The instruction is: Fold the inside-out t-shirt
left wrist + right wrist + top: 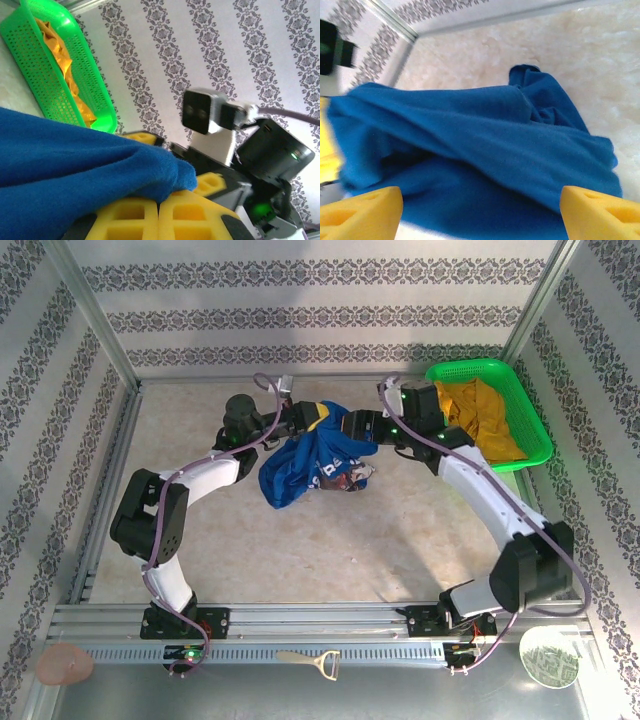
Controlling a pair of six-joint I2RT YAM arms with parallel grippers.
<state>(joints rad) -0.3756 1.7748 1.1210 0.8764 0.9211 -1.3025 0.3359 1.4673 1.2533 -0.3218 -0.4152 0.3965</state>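
The inside-out t-shirt point(310, 468) is a royal-blue bundle hanging crumpled over the middle of the table, with white print marks at its lower part. My left gripper point(303, 420) holds its upper edge. In the left wrist view the yellow pads point(135, 215) are pressed together with a fold of the t-shirt point(65, 170) pinched at the left gripper point(160, 202). My right gripper point(346, 427) faces it from the right, close to the cloth. Its yellow fingertips point(365, 210) stand wide apart, open, with the t-shirt point(485, 150) draped just beyond the right gripper point(480, 220).
A green basket point(528, 405) holding a mustard-yellow garment point(480, 415) sits at the back right, also seen as the basket point(50, 85) in the left wrist view. On the near rail lie a bottle opener point(312, 662), a pink disc point(65, 665) and a round lid point(548, 655).
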